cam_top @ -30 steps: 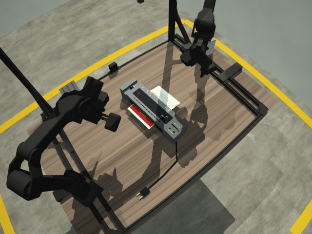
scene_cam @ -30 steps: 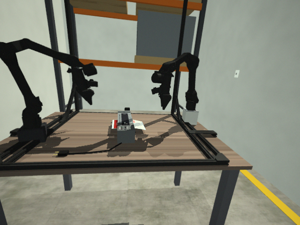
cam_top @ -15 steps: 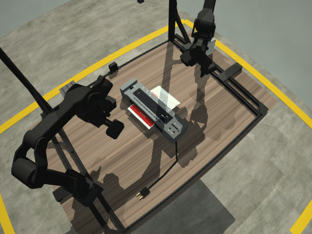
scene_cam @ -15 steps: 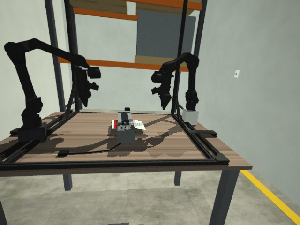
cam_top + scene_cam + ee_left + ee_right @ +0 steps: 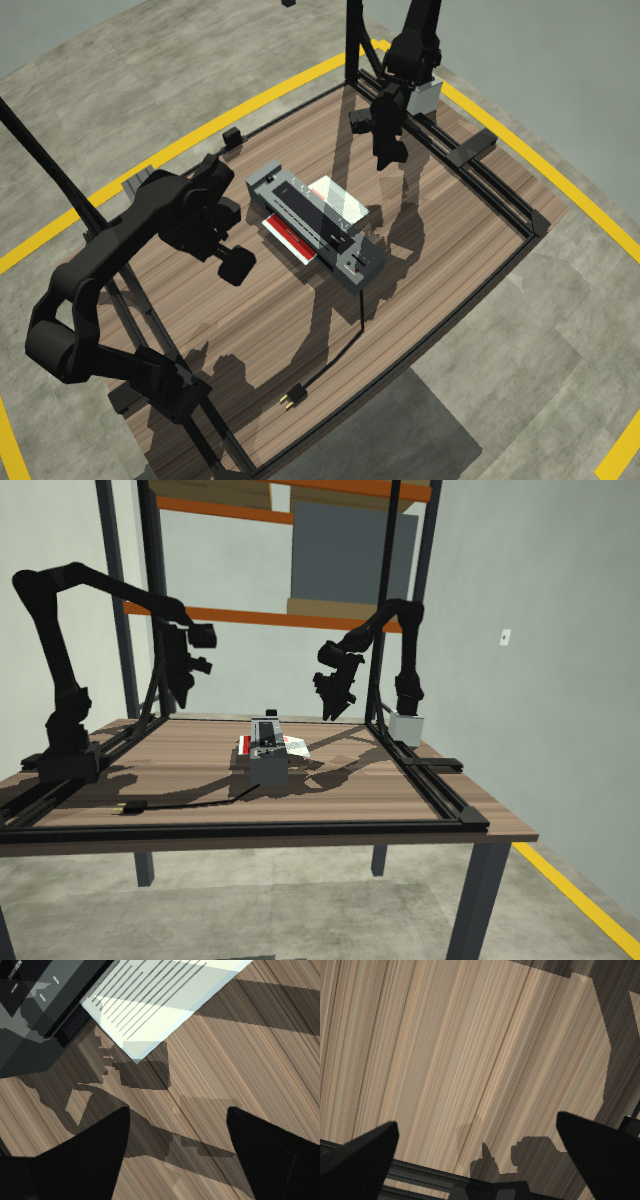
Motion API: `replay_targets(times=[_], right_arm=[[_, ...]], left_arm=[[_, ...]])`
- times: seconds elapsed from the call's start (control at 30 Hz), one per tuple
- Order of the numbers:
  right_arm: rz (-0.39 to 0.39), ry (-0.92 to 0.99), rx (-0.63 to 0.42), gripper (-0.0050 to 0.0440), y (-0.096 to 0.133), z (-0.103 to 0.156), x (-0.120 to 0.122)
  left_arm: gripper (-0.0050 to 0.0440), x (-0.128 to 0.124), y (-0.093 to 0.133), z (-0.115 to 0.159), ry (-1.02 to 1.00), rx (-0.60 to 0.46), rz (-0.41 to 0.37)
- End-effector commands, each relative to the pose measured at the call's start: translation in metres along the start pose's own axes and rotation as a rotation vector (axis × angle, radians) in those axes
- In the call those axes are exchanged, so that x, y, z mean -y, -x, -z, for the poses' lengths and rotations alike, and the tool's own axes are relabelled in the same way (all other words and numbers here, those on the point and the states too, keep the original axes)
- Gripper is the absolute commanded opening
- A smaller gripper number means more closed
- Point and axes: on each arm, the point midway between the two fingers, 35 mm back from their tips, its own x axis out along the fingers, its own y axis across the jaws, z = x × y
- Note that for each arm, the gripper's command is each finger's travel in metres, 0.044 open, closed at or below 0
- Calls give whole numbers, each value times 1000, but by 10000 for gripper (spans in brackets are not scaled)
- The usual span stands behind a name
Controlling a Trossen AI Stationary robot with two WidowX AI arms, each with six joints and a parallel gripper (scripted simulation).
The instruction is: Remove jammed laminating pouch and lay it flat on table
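Note:
The grey laminator [image 5: 263, 180] [image 5: 268, 771] [image 5: 25, 1057] stands upright on the table. The pouch runs through it: a red, white-edged end [image 5: 289, 238] [image 5: 246, 744] sticks out on the right arm's side, a white printed end [image 5: 343, 200] [image 5: 297, 747] [image 5: 150, 1000] on the left arm's side. I cannot tell which control is the RELEASE key. My left gripper [image 5: 329, 718] [image 5: 178, 1114] is partly open and empty, above the table beyond the white end. My right gripper [image 5: 181, 706] [image 5: 478, 1123] is open and empty, high over the table on the red end's side.
The power cord [image 5: 362, 310] [image 5: 196, 804] leaves the laminator's control end and bends toward a plug [image 5: 296, 393] [image 5: 135, 806] near the table edge. Black rails [image 5: 336, 423] [image 5: 258, 831] border the table [image 5: 413, 320]. A small black block [image 5: 232, 136] stands at the far edge.

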Motion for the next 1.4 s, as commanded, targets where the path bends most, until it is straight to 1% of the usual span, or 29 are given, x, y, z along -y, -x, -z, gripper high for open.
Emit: replay_targets(times=[0.0, 0.1, 0.17, 0.2, 0.37, 0.53, 0.73, 0.77, 0.9, 0.93, 1.37], right_arm=[[-4, 6, 20, 440, 4, -1, -1], [-4, 6, 20, 440, 4, -1, -1], [-4, 6, 20, 440, 4, -1, -1], [-2, 0, 18, 440, 4, -2, 0], [-2, 0, 18, 440, 4, -2, 0], [-2, 0, 18, 440, 4, -2, 0], [-2, 0, 18, 440, 4, -2, 0], [-2, 0, 18, 440, 4, -2, 0], [-2, 0, 18, 440, 4, -2, 0], [-2, 0, 18, 440, 4, -2, 0], [-2, 0, 18, 440, 4, -2, 0]], left_arm=[[265, 0, -3, -19, -234, 110, -138], [265, 0, -3, -19, -390, 174, -211], [265, 0, -3, -19, -390, 174, -211], [265, 0, -3, -19, -271, 110, -129], [265, 4, -7, -28, -533, 207, -274], [265, 13, -3, -35, -800, 268, -448], [265, 13, -3, -35, -800, 268, -448], [265, 14, -14, -33, -758, 249, -407], [265, 24, -49, -27, -797, 266, -443], [265, 25, -52, -26, -800, 268, -446], [265, 25, -52, -26, -800, 267, -444]])
